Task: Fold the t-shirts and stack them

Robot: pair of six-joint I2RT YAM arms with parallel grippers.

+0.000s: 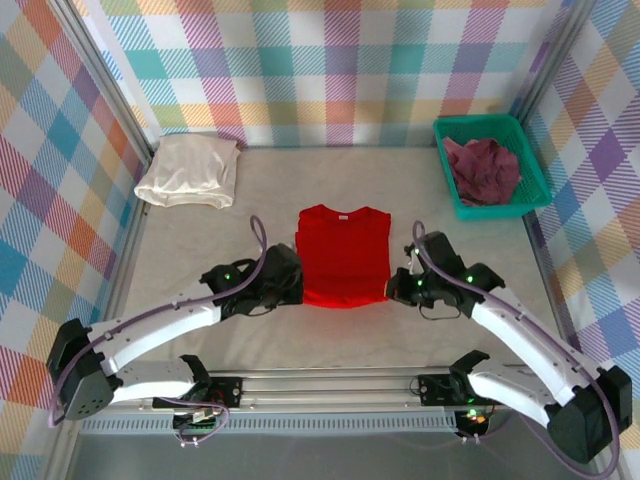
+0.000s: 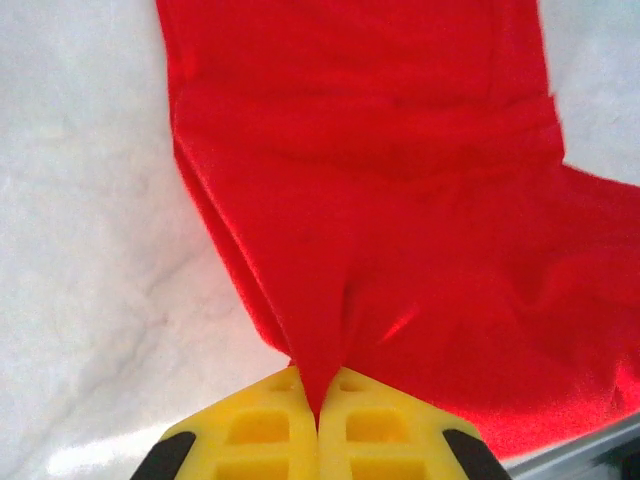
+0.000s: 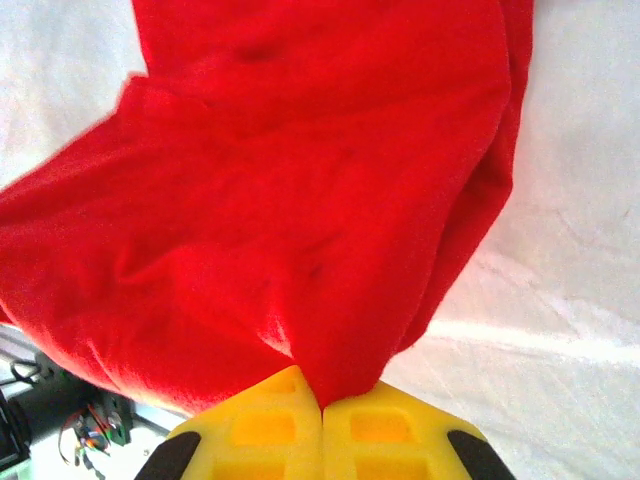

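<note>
The red t-shirt (image 1: 344, 255) lies in the middle of the table (image 1: 190, 250), folded narrow, with its collar toward the far edge and its hem toward the near edge. I have both pincers on its near end. The left gripper (image 2: 317, 402) has its yellow fingers (image 2: 260, 425) pressed together on a pinch of red cloth at the shirt's near-left corner, and the cloth rises into the jaws in a tight ridge. The right gripper (image 3: 322, 402) is clamped the same way on the near-right corner, with the fabric bunched up into its tips. From above I see the two arms curving in from the near corners of the table and meeting the shirt on either side of its hem. The cream-white t-shirt (image 1: 190, 170) sits as a loosely folded bundle at the far-left corner, well apart from the red one. The maroon-purple t-shirt (image 1: 482, 168) lies crumpled inside the green basket (image 1: 538, 180) at the far-right corner.
</note>
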